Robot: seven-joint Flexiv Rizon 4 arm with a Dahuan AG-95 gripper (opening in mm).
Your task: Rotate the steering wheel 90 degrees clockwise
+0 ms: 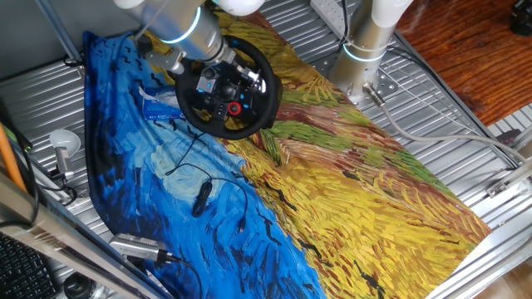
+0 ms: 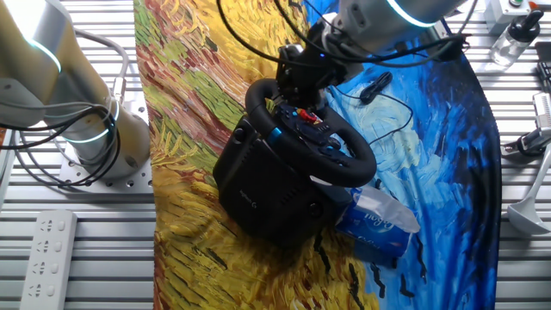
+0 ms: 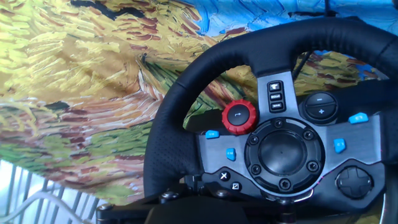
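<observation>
The black steering wheel (image 1: 264, 93) stands on its base at the back of the painted cloth, tilted toward the table's middle. Its hub carries a red knob (image 1: 235, 108), small bluish buttons and a round centre. In the hand view the rim (image 3: 186, 81) curves from top right down to the lower left, with the red knob (image 3: 239, 117) left of the hub. My gripper (image 1: 214, 60) is at the rim's right side and looks shut on the rim. In the hand view (image 3: 191, 182) it shows at the bottom edge, in front of the wheel. The other fixed view shows my gripper (image 2: 297, 73) over the wheel (image 2: 349, 164).
A small black cabled device (image 1: 201, 198) lies on the blue part of the cloth in front of the wheel. A blue tissue pack (image 2: 379, 220) lies beside the wheel's black base (image 2: 258, 189). A second arm's base (image 1: 362, 58) stands right of the wheel. A power strip (image 2: 52, 258) lies off the cloth.
</observation>
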